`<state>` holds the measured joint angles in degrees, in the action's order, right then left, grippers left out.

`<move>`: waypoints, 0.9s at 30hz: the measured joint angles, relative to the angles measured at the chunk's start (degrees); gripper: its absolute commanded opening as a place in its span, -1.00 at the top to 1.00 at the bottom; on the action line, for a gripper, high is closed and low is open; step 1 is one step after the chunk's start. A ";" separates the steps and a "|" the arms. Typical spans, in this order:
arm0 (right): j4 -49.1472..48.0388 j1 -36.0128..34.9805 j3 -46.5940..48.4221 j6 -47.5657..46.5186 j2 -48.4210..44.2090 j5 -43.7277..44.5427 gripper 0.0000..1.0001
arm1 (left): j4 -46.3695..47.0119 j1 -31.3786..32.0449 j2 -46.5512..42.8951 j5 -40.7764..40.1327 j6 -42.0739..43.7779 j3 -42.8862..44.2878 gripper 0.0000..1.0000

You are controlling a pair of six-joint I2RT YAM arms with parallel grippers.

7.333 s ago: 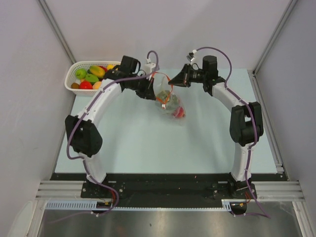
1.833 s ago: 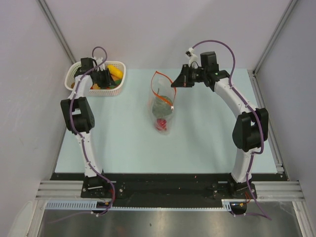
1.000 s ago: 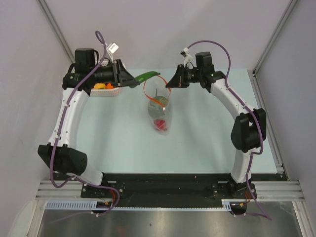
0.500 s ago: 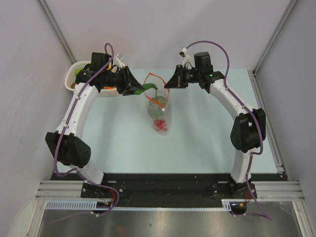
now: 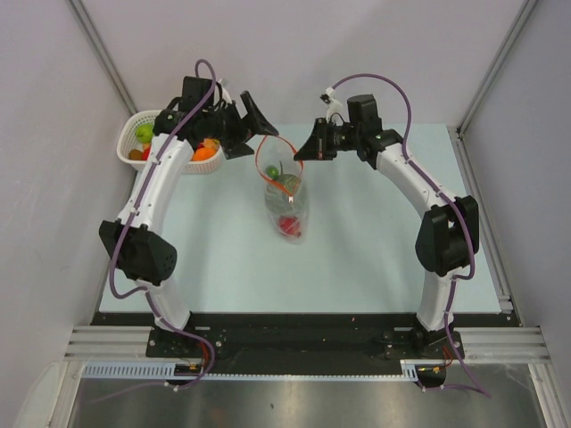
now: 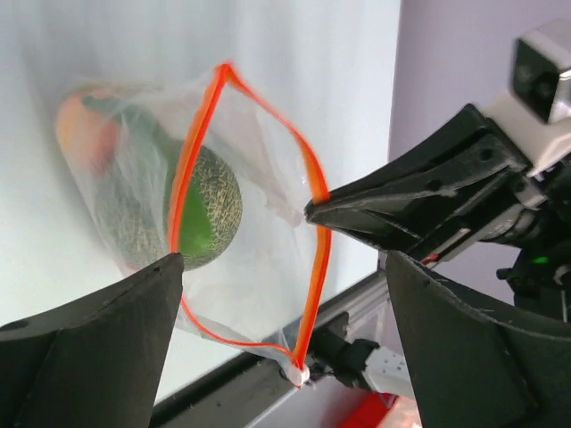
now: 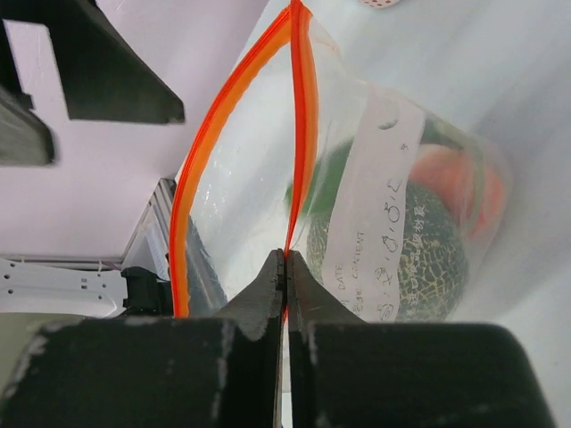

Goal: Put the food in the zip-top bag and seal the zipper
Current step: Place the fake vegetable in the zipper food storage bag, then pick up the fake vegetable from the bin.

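Found the zip-top bag (image 5: 287,192) near the middle of the worktop (image 5: 223,259), with its mouth lifted and its bottom resting on the pale, smooth surface. Noted thin, clear, crinkly film, with a white paper label (image 7: 379,196) carrying handwriting. Saw the zipper (image 6: 189,169) as a narrow orange-red strip, bowed into an open loop and ending in a small white slider (image 6: 299,373). Made out food inside: a round green melon (image 7: 428,259) with rough netted skin, a long dark green piece (image 6: 147,134) beside it, and a glossy red-orange piece (image 6: 85,129) deeper down. Found the right claw (image 7: 285,267) pressed fully together on one side of the bag's rim, pinching the strip between flat black fingers. Found the left claw (image 6: 281,259) spread wide and holding nothing, just beside the mouth, toward the left edge. Noticed more glossy pieces (image 5: 143,134), green, orange and red, in a white lattice basket (image 5: 125,147) at the far left corner.
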<state>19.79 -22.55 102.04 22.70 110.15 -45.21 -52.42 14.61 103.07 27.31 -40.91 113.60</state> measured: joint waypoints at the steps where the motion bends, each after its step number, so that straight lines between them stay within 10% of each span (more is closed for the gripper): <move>1: 0.02 0.00 0.00 -0.11 0.00 0.02 1.00 | 0.72 -0.07 0.02 -0.28 -0.13 0.52 -0.99; 17: 0.02 2.10 0.00 -0.33 0.00 -0.72 1.00 | 23.04 -23.89 -0.74 -6.47 15.67 -2.14 -0.97; 27: 0.00 2.54 0.00 -0.33 0.00 -0.76 1.00 | 24.81 -26.05 18.84 -14.51 28.41 4.44 -0.33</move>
<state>19.79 -20.01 102.04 22.37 110.15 -45.98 -27.62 -11.44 121.91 12.80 -12.49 118.04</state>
